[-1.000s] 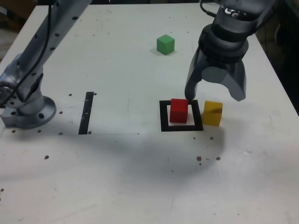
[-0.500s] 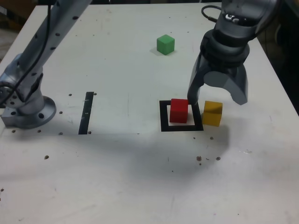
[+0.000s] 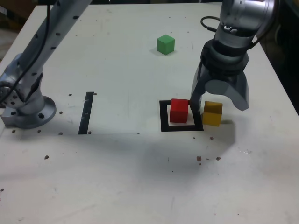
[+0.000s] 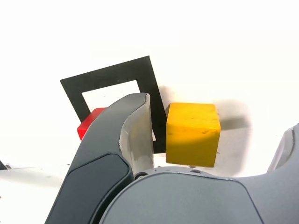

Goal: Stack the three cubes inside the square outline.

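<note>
The red cube [image 3: 179,110] sits inside the black square outline [image 3: 182,127]. The yellow cube [image 3: 212,113] rests on the table just outside the outline, on the exterior view's right. My gripper [image 3: 217,105] is open and low over the yellow cube, with one finger on each side of it. In the wrist view the yellow cube [image 4: 192,133] lies between the fingers [image 4: 133,135] without touching them, and the near finger partly hides the red cube [image 4: 89,125] and the outline [image 4: 112,77]. The green cube [image 3: 165,44] stands alone at the far side of the table.
A narrow black strip [image 3: 86,112] lies on the table to the exterior view's left of the outline. The arm's grey base [image 3: 25,109] is bolted at the left edge. Small dark specks [image 3: 199,158] dot the white table top [image 3: 117,177].
The gripper has moved down over the yellow cube. The cubes have not moved.
</note>
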You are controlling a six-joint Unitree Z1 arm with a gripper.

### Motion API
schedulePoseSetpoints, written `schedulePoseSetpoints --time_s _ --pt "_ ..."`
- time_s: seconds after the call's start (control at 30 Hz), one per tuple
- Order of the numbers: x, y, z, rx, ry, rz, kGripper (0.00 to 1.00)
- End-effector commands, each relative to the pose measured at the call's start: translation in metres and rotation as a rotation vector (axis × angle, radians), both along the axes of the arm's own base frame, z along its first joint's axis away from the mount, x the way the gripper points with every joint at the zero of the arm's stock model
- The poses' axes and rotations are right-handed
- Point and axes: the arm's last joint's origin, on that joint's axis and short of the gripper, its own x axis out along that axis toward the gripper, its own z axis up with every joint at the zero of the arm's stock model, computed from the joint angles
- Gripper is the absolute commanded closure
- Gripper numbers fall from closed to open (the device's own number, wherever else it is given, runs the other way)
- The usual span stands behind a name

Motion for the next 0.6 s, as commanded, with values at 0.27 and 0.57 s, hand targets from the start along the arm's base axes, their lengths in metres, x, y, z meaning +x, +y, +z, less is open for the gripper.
schedulePoseSetpoints --time_s 0.27,0.57 --pt "0.003 -0.001 -0.011 -0.027 0.009 -0.005 0.06" --pt "0.001 -0.002 -0.016 -0.051 0.049 0.003 0.22"
